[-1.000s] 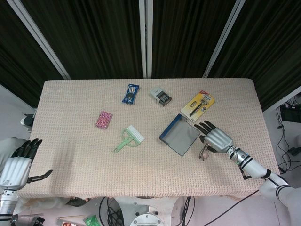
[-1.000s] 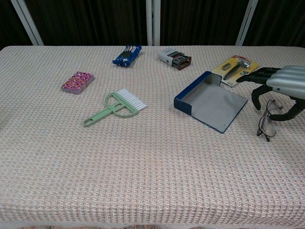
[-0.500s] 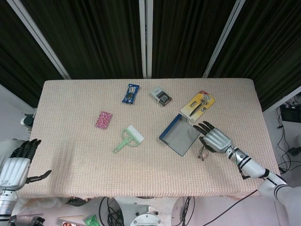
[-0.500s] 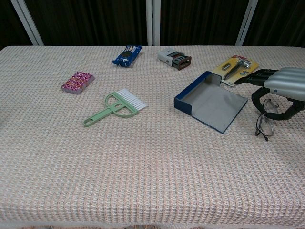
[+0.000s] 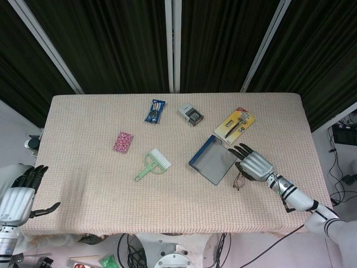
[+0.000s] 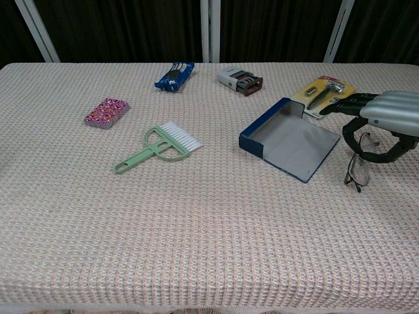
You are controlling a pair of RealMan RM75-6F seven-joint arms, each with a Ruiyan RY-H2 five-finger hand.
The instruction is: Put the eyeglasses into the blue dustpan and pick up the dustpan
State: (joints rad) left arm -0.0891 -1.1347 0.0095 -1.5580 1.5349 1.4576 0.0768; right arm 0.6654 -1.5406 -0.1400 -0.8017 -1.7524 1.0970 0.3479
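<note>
Dark curtains with pale upright bars stand behind a desk covered in a woven beige cloth. Right of centre lies the blue dustpan, grey inside, its open mouth toward the robot's right. Just beside that mouth the eyeglasses rest on the cloth, outside the pan. The right hand is lowered over the far part of the eyeglasses, its dark fingers stretched toward the pan and its thumb curved beneath; whether the fingers actually clamp the frame cannot be told from either view. The left hand hangs off the desk's near left corner, fingers apart and holding nothing.

Other items, all well apart from the pan except the last:
- a green hand brush with white bristles, left of the pan;
- a pink patterned packet;
- a blue packet near the far edge;
- a small grey box;
- a yellow carded razor, just beyond the pan.
</note>
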